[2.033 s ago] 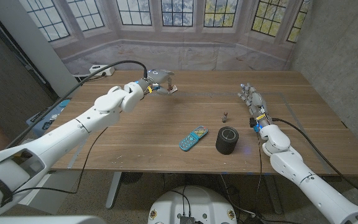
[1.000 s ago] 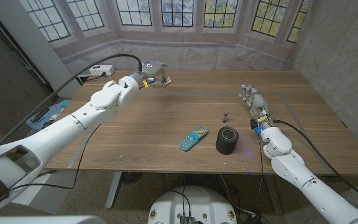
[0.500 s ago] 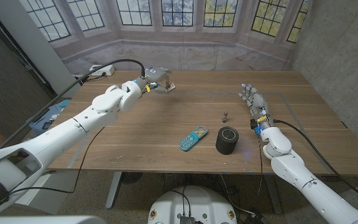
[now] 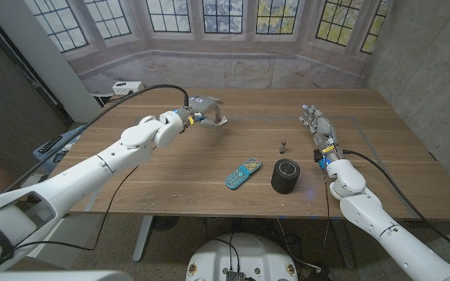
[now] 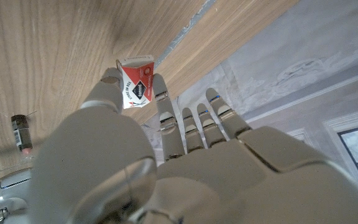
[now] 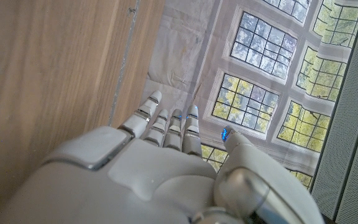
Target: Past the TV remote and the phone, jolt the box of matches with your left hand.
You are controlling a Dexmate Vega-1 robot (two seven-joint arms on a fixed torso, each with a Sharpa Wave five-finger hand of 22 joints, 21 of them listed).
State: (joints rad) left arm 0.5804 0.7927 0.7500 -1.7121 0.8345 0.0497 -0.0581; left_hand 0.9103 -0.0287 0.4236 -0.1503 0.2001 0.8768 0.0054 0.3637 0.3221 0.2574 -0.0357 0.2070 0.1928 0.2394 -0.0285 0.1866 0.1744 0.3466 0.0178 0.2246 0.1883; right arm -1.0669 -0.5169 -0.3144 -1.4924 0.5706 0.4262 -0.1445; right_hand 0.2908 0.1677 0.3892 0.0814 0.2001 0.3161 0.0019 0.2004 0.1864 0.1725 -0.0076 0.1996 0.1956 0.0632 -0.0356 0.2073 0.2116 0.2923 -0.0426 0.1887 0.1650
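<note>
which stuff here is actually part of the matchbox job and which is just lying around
Part of the job:
- box of matches, pinched in the left hand
- toy phone, on the table

Just lying about:
- black cylinder, beside the phone
- small dark object, standing behind it
- right hand, holding nothing

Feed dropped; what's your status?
Left hand pinches matchbox above the table. Right hand open, idle. Phone and speaker well clear.

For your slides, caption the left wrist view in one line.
Left hand pinches a red-and-white matchbox in its fingers above the wooden table.
</note>
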